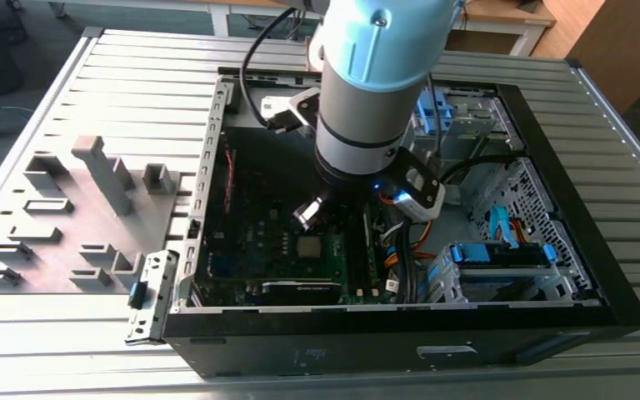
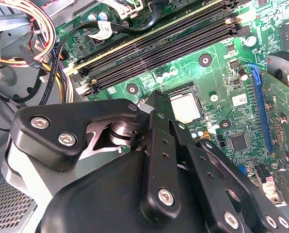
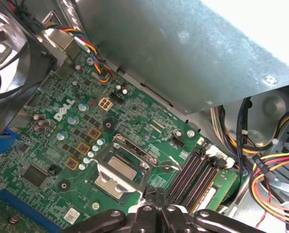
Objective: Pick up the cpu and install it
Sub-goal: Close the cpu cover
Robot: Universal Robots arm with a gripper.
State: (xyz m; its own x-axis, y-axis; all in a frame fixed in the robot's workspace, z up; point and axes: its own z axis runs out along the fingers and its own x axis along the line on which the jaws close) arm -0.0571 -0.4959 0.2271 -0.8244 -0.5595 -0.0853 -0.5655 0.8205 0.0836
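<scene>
The cpu (image 2: 185, 108) is a small pale silvery square lying flat in its socket on the green motherboard (image 2: 217, 77). It also shows inside the silver socket frame (image 3: 116, 183) as the cpu (image 3: 127, 167), and as a pale square, the cpu (image 1: 312, 247), in the open computer case (image 1: 409, 333). My gripper (image 2: 155, 98) hangs just above the board beside the socket, apart from the chip. Its black fingers meet with nothing between them, as the gripper (image 3: 154, 195) in the first wrist view confirms. The arm (image 1: 370, 92) reaches down into the case.
Black memory slots (image 2: 159, 43) run beside the socket. A grey power-supply box (image 3: 183, 48) overhangs the board, with bundled coloured cables (image 3: 275, 174) nearby. A blue drive cage (image 1: 498, 258) fills the case's right in the exterior view. A grey parts fixture (image 1: 76, 217) lies outside the case.
</scene>
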